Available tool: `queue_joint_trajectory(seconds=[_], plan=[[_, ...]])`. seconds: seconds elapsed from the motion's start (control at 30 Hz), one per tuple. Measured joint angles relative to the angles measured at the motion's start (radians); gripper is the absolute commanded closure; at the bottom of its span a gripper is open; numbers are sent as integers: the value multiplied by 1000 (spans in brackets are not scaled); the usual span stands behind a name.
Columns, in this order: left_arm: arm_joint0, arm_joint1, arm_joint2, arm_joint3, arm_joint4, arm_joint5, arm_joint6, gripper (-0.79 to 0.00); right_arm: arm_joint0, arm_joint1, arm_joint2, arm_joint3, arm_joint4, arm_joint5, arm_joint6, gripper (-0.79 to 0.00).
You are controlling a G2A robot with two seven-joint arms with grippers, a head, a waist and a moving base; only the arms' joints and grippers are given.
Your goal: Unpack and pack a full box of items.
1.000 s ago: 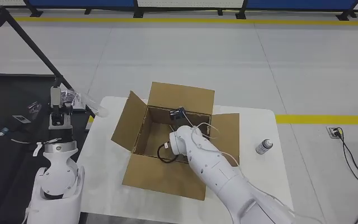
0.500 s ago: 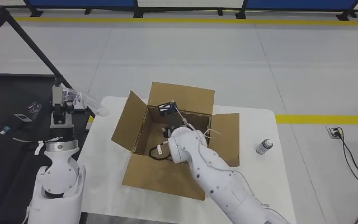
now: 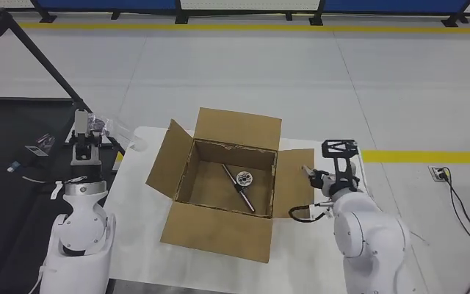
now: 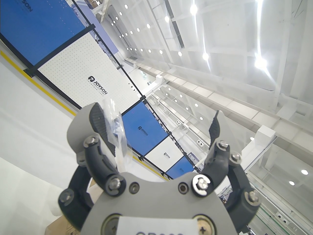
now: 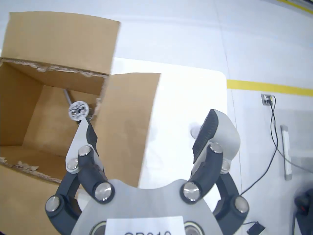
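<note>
An open cardboard box point(image 3: 220, 228) stands mid-table with all flaps spread. On its floor lie a thin metal rod point(image 3: 239, 189) and a small round disc point(image 3: 244, 177); the disc point(image 5: 78, 110) also appears in the right wrist view. My right gripper point(image 3: 327, 167) hangs open and empty over the box's right flap point(image 5: 127, 123) and the table beside it. My left gripper point(image 3: 87, 126) is at the table's far left corner, pointing up. The left gripper point(image 4: 157, 113) is open, and a clear plastic bag point(image 4: 117, 133) clings to one pad.
The white table point(image 3: 139, 220) has bare room left and right of the box. A dark bench point(image 3: 37, 147) with small items stands to the left. On the floor to the right are a yellow line point(image 3: 411, 156) and a socket with cable point(image 3: 439, 174).
My right arm has come up out of the box and swung right, over the flap; the box's inside is now uncovered. The small can at the table's right is now hidden behind that arm.
</note>
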Motion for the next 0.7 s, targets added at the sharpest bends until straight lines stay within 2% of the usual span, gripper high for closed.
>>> queue_joint_trajectory(seconds=[0.17,0.4,0.43,0.5,0.53,0.6,0.7], plan=[[-16,-2,19,6,3,3,-9,-785,42,16,192,163,113,-5,12,-785],[-26,-2,32,7,11,2,-14,-785,163,40,304,465,175,-37,-2,-785],[-23,-2,29,5,14,3,-13,-785,179,44,311,501,177,-49,4,-767],[-18,-2,25,0,17,5,-11,-785,200,50,313,545,174,-67,16,-536],[-14,-2,23,-3,18,6,-11,-785,211,53,312,566,171,-75,22,-372],[-9,-1,22,-8,19,7,-10,-785,223,57,306,590,159,-74,25,-299],[-4,-2,22,-17,21,11,-9,-785,242,61,287,628,129,-55,35,-259]])
